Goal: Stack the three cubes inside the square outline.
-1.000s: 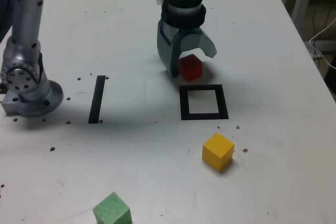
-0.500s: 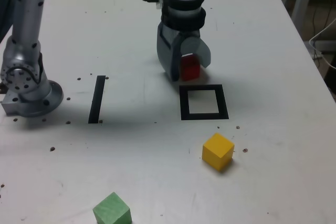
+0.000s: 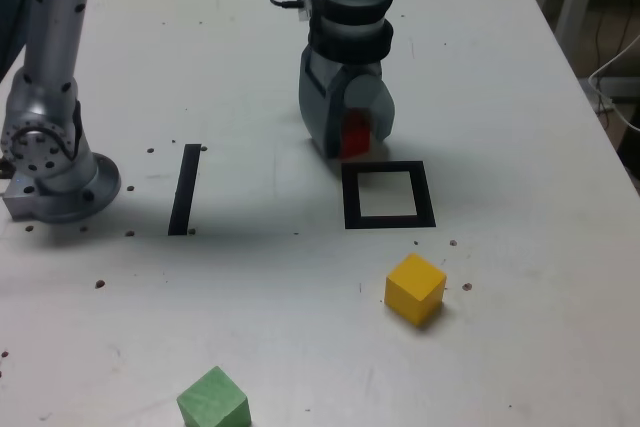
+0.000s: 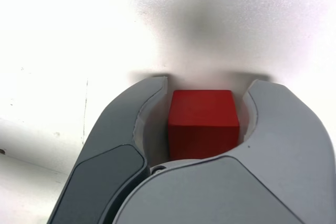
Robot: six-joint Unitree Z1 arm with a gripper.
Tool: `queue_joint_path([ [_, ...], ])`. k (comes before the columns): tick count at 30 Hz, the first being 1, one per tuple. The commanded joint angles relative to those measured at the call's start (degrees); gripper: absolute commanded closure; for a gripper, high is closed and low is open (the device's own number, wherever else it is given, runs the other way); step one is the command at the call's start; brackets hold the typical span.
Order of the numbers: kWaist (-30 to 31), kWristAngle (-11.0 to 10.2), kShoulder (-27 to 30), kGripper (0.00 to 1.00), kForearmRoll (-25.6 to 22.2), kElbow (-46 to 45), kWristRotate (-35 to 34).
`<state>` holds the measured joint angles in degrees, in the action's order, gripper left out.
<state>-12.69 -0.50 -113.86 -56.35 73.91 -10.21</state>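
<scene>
One of three cubes is now gripped: the hand (image 3: 350,137), wide open around the red cube (image 3: 354,137) a second ago, has closed on it, just behind the square outline (image 3: 388,195) on the surface (image 3: 520,147). Next step: lifting. Yellow cube (image 3: 415,288) and green cube (image 3: 213,400) lie untouched nearer the camera.

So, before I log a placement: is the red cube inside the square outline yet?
Not yet. The red cube sits just beyond the square outline, whose pale centre is bare, with the gripper closed on it.
</scene>
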Motion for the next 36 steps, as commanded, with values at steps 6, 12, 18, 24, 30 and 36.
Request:
queue_joint_path([
  [6,0.7,-1.3,1.3,0.58,-2.7,1.9,-0.1],
  [12,3.2,-1.9,2.5,0.58,-4.9,3.8,-0.1],
  [18,8.1,-2.2,2.4,0.58,-6.4,6.4,-0.1],
  [24,11.9,-2.2,1.6,0.58,-5.9,7.2,1.0],
  [30,13.0,-1.2,-0.4,0.58,-5.6,7.8,2.6],
  [36,13.7,-0.6,-2.5,0.58,-4.3,8.3,3.9],
])
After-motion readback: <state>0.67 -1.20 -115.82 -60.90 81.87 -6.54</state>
